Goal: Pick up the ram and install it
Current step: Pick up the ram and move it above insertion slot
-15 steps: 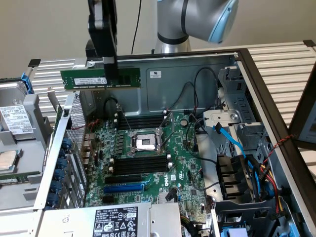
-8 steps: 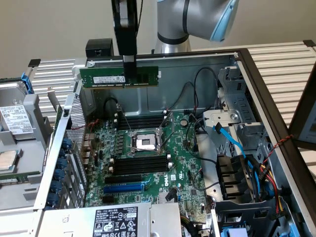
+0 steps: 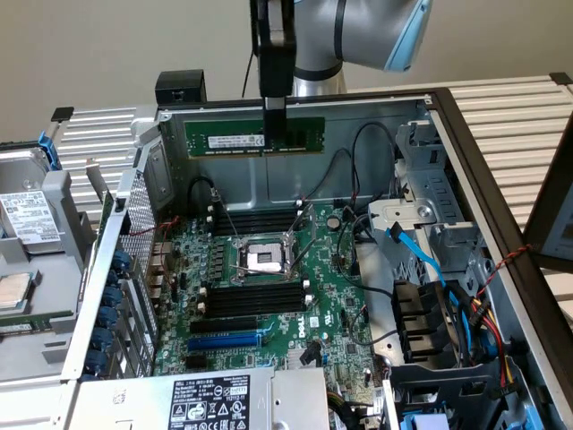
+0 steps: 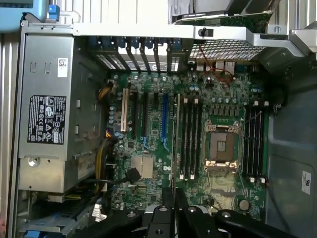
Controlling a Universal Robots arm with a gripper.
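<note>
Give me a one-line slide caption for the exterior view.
The gripper, shut on the ram, holds it level above the motherboard, whose memory slots are bare.

Robotics lab or electronics workbench. Open PC case (image 3: 260, 184) with bare motherboard (image 3: 331, 313) on slatted white table (image 3: 510, 116). Robot arm (image 3: 358, 27) overhead; loose drive (image 3: 27, 219) alongside.

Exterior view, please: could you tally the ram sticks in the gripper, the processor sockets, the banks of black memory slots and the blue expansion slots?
Long dark-green ram stick, clamped in the gripper: 1
Square metal processor socket: 1
Banks of bare black memory slots, one on each side of the socket: 2
Long blue expansion slot: 1
Total: 5
</note>
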